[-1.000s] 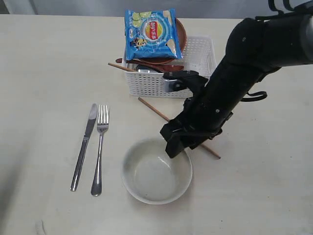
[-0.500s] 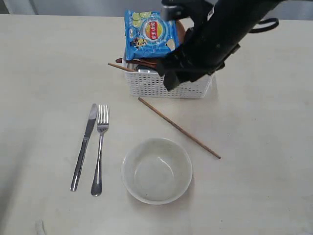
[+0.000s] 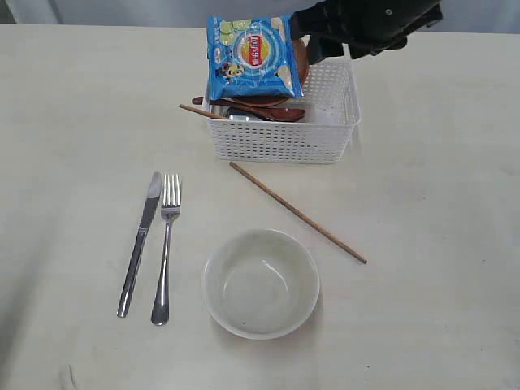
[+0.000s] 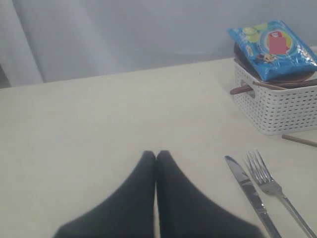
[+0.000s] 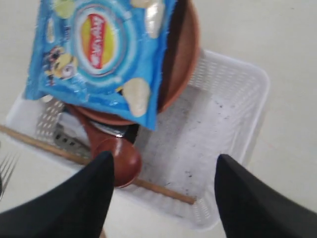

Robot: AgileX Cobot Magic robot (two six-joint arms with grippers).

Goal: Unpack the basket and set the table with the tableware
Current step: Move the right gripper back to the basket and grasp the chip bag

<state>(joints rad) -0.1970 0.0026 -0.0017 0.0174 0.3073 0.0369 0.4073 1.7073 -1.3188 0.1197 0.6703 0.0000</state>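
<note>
now | basket (image 3: 325, 150): plate (image 3: 301, 61) under chips bag (image 3: 248, 53), spoon (image 3: 276, 114), chopstick (image 3: 199, 110) | right hand (image 5: 163, 171) wide above it | left hand (image 4: 156, 154) pinched closed

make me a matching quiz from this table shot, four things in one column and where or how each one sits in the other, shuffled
Column A
1. fork
2. bowl
3. chips bag
4. loose chopstick

Column B
a. lies slanted on the tabletop between the basket and the bowl
b. rests on top of the things piled in the basket
c. stands upright and empty
d. lies right beside the knife, roughly parallel to it

Pairs: 1-d, 2-c, 3-b, 4-a
</note>
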